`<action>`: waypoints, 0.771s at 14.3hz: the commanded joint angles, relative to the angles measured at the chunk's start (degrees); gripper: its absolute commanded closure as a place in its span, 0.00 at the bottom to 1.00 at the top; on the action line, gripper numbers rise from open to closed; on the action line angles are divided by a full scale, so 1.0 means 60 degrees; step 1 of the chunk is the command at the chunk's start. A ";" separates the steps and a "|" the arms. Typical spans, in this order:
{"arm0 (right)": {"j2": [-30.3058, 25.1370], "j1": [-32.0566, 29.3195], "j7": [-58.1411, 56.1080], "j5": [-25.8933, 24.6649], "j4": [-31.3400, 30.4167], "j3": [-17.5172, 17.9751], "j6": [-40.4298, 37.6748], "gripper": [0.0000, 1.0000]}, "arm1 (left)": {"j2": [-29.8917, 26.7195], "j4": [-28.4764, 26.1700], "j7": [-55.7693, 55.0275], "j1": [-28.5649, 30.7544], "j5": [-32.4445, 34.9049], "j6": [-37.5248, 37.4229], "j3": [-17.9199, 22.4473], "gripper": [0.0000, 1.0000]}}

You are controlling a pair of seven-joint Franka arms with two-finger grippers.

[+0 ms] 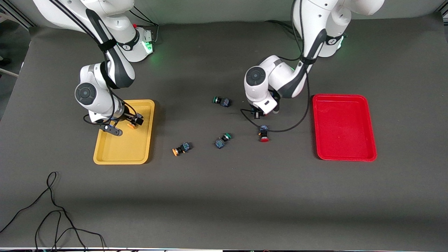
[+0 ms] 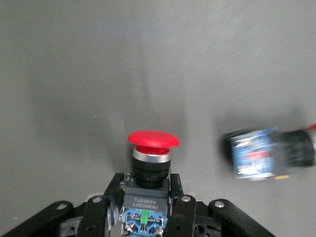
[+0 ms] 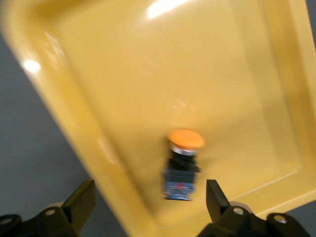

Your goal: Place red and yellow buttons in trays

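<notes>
My left gripper [image 1: 260, 113] [image 2: 145, 190] is shut on the dark body of a red button [image 2: 153, 140], over the table's middle. In the front view my hand hides that button. A second red button [image 1: 263, 134] [image 2: 266, 150] lies on the table just below it. My right gripper [image 1: 126, 125] [image 3: 150, 197] is open over the yellow tray [image 1: 115, 154] [image 3: 113, 74]. A yellow button [image 1: 132, 125] [image 3: 183, 158] lies in that tray between the spread fingers, untouched. Another yellow button [image 1: 178, 149] lies on the table beside the yellow tray. The red tray [image 1: 344, 150] holds nothing.
Two green-capped switches lie on the table, one [image 1: 220, 101] nearer the robots and one [image 1: 223, 140] beside the loose yellow button. A black cable [image 1: 52, 210] loops on the table near the front camera, at the right arm's end.
</notes>
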 commanded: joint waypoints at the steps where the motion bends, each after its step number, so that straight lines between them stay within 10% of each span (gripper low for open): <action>1: 0.0861 0.0230 0.1554 0.0147 0.2290 0.0615 -0.0909 0.00 | -0.1034 0.0242 0.0146 0.0947 0.0051 -0.1140 -0.0033 0.76; 7: 0.4053 0.0274 0.5087 0.0045 0.6601 0.2242 -0.1936 0.00 | -0.1696 0.0155 0.1930 0.4037 -0.0111 -0.2051 -0.0019 0.82; 11: 0.5375 0.0420 0.5820 -0.0292 0.6797 0.2448 -0.1571 0.00 | -0.1550 0.0009 0.3703 0.5855 -0.0111 -0.1847 -0.0019 0.87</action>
